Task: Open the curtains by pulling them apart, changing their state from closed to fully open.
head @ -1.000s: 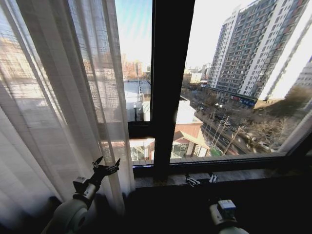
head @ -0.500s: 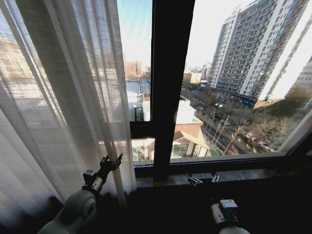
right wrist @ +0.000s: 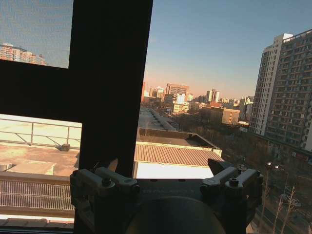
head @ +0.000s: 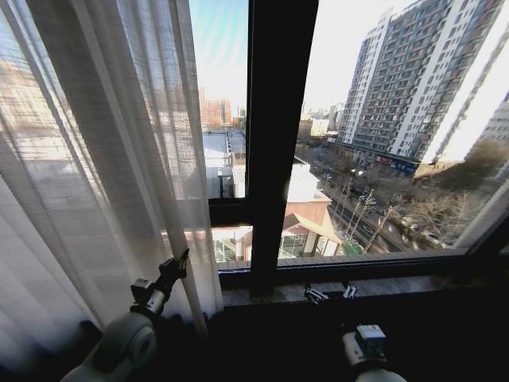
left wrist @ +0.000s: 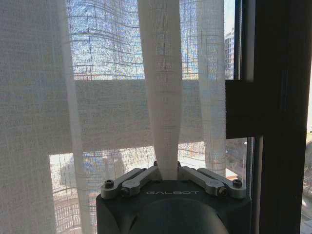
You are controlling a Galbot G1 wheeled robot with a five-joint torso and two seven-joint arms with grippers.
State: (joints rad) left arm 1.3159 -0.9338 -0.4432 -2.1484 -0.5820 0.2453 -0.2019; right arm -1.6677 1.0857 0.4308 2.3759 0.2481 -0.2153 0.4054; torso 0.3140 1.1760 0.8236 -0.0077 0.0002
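At the lower left of the head view the left arm reaches up and forward, and the left gripper (head: 176,266) sits against the inner edge of the curtain (head: 103,167). In the left wrist view its fingers (left wrist: 141,176) are drawn in tight on a narrow pleat of the curtain (left wrist: 165,97), which rises between them as a pinched fold.

At the lower middle right of the head view the right arm points at the window sill (head: 398,284), with the right gripper (head: 330,293) low in front of the sill. Its fingers (right wrist: 113,180) stand wide apart with nothing between them.

The curtain hangs over the left third of the head view, gathered in long folds; its top and bottom are cut off by the frame. The dark window frame (head: 274,143) stands upright in the middle. To the right of it the glass is bare, and the buildings (head: 413,79) and street beyond show plainly.
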